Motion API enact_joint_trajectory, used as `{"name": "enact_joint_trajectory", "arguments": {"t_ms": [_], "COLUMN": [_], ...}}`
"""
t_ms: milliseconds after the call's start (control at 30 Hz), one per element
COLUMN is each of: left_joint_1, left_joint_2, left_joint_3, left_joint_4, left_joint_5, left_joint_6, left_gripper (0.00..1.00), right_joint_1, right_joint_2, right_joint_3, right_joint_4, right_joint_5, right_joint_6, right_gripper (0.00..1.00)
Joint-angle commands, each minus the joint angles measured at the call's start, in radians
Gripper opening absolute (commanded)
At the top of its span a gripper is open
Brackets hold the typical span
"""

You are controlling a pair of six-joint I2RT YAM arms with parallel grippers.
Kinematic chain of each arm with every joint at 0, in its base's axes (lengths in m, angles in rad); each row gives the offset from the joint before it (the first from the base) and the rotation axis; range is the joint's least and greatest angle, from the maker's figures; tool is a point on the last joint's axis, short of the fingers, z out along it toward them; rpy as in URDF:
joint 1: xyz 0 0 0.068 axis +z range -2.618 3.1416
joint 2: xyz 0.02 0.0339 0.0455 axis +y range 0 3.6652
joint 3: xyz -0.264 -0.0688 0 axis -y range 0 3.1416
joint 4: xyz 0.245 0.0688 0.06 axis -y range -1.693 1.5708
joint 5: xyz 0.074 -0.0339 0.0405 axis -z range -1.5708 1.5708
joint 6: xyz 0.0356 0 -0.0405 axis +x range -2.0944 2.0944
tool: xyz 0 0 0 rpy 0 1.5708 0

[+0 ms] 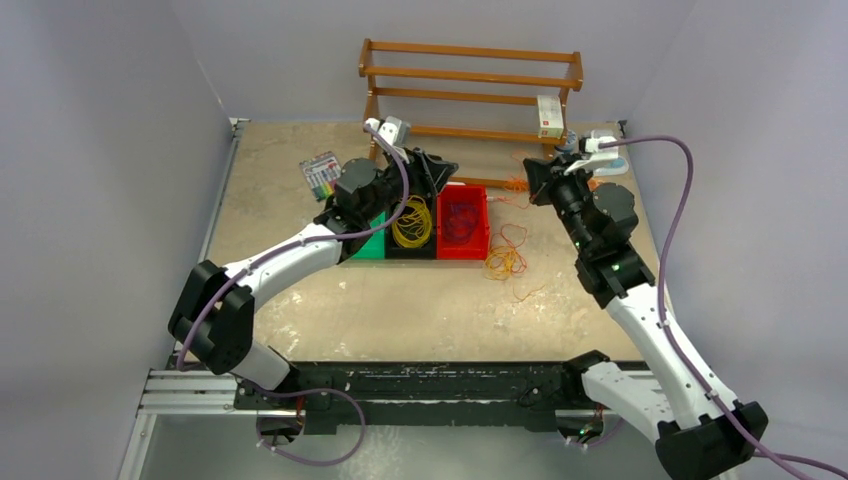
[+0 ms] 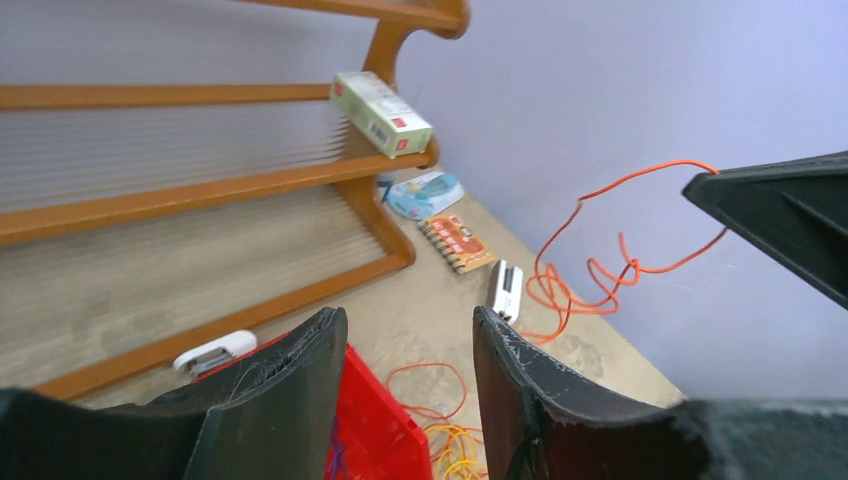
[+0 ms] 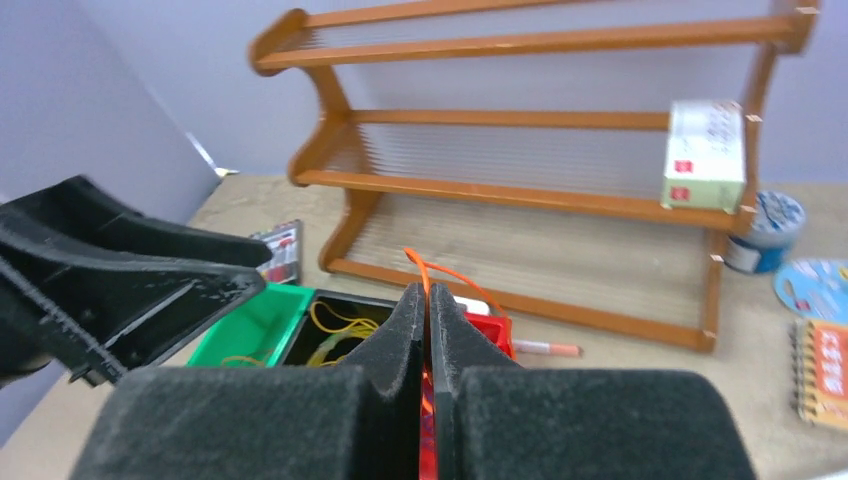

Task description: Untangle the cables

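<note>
Cables, five lots: yellow coil in black bin, purple bunch in red bin, orange one in green bin, loose orange-yellow tangle on table just right, orange one in right gripper. Left gripper: fingers apart, empty. Right gripper: clamped on one orange strand.

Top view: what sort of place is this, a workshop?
Likely a robotics lab test cell: two white-and-black robot arms mounted on a metal frame along the front of a beige tabletop, plain grey walls around.

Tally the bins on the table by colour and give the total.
Green bin: 1
Black bin: 1
Red bin: 1
Total: 3
</note>
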Motion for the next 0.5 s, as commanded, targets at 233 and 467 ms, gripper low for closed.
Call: {"name": "enact_joint_trajectory", "arguments": {"t_ms": [233,467], "left_joint_1": [0.004,-0.004], "left_joint_2": [-0.070,-0.170], "left_joint_3": [-0.012,-0.058], "left_joint_4": [0.081,-0.074], "left_joint_5": [0.280,0.120], "left_joint_6": [0.109,0.290], "left_gripper": [0.49,0.49], "right_joint_1": [-0.003,0.001], "right_joint_2": [0.110,0.216], "right_joint_3": [0.053,0.159], "right_joint_4": [0.128,0.089], "right_joint_5": [-0.456,-0.671], "right_joint_6": [-0.120,-0.131], "right_gripper": [0.00,0.00]}}
